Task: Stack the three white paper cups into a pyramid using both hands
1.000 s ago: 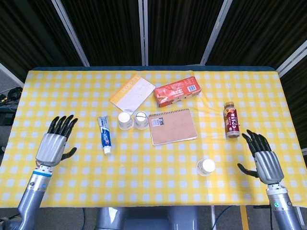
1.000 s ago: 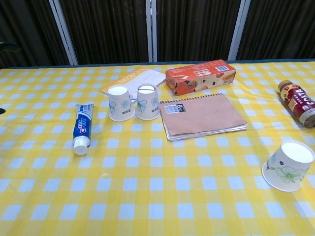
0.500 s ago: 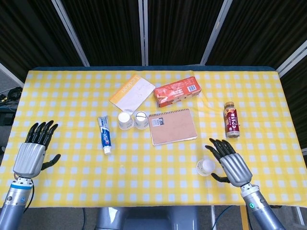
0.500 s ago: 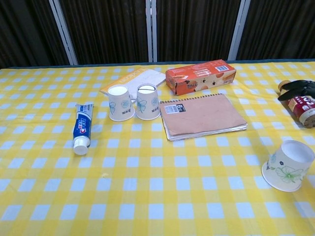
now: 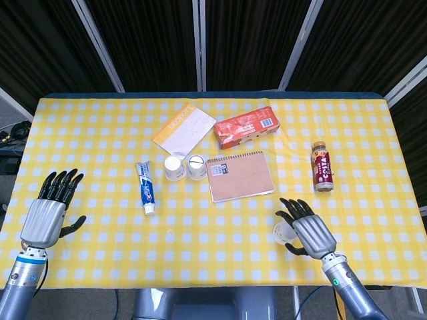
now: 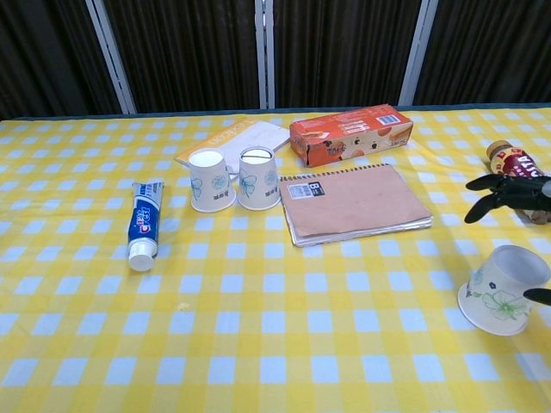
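Observation:
Two white paper cups (image 5: 174,167) (image 5: 196,166) stand upside down, side by side, left of the brown notebook; the chest view shows the same cups (image 6: 211,181) (image 6: 257,178). The third cup (image 5: 283,233) (image 6: 503,290) sits upside down near the front right. My right hand (image 5: 308,230) hovers just right of that third cup, fingers spread, holding nothing; the chest view shows only its fingertips (image 6: 498,189). My left hand (image 5: 48,212) is open at the front left, far from every cup, and the chest view does not show it.
A toothpaste tube (image 5: 145,187) lies left of the cup pair. A brown notebook (image 5: 239,175), an orange box (image 5: 246,127) and a yellow-white pad (image 5: 183,127) fill the middle and back. A drink bottle (image 5: 322,166) lies at the right.
My right hand has moved left and toward the front, closing on the third cup. My left hand moved toward the front left edge, then stayed still.

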